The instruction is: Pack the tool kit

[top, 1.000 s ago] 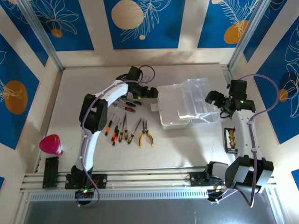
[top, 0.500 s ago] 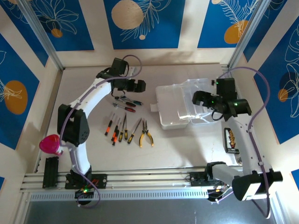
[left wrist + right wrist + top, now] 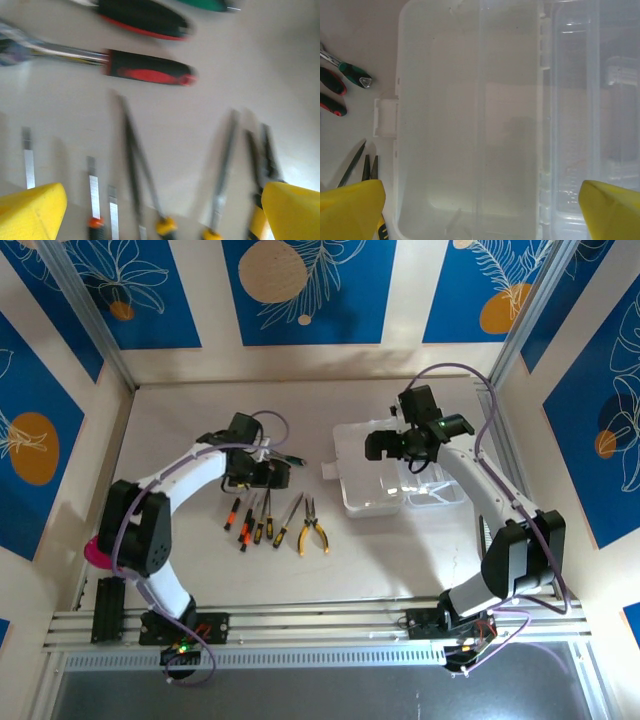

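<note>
The left gripper (image 3: pixel 262 474), jaws spread wide, is held over slim orange- and black-handled screwdrivers (image 3: pixel 246 522); the right gripper (image 3: pixel 385 448), likewise spread, over a clear rectangular plastic case (image 3: pixel 440 125).

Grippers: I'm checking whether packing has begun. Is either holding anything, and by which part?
Nothing is held. The left gripper hangs open above the loose tools, the right gripper open above the empty case.

Clear case (image 3: pixel 440 125) open, lid (image 3: pixel 595 100) at right; tool handles (image 3: pixel 331 82) left of it; hand (image 3: pixel 480 212) spread wide above.
</note>
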{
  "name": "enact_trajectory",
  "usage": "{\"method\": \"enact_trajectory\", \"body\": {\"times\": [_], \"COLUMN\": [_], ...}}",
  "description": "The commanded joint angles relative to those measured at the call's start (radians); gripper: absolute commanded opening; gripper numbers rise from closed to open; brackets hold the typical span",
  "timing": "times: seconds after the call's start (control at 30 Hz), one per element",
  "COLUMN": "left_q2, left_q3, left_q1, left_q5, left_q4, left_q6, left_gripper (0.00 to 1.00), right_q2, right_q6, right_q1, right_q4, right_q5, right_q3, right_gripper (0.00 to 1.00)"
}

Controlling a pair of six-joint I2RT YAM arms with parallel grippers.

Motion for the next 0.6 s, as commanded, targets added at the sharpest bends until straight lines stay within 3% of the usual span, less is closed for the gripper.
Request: {"method": "enact_trajectory", "body": {"times": [0.0, 0.1, 0.23, 0.57], "left_q2": [-0.062, -0.049, 0.013, 0.192], "left_q3": [-0.020, -0.031, -0.030, 0.042], "left_q1": [-0.107, -0.185, -0.265, -0.357], "left_q5": [0.005, -0.016, -0.058, -0.124], "left_q4": [-0.007, -0.001, 0.010, 0.063], "left_q6": [-0.016, -0.072, -0.127, -0.194], "left_gripper": [1.00, 0.99, 0.91, 0.80], "right_q2": [0.013, 0.015, -0.007, -0.086], "right_q6": [-0.018, -0.020, -0.027, -0.078], "right_q1": [0.006, 0.005, 0.004, -0.009], "right_q4": [0.035, 0.063, 0.110, 0.182], "right_q5": [-0.027, -0.025, -0.043, -0.079], "right_q3": [0.036, 0.021, -0.016, -0.130], "right_gripper": [0.99, 1.00, 1.00, 1.00]}}
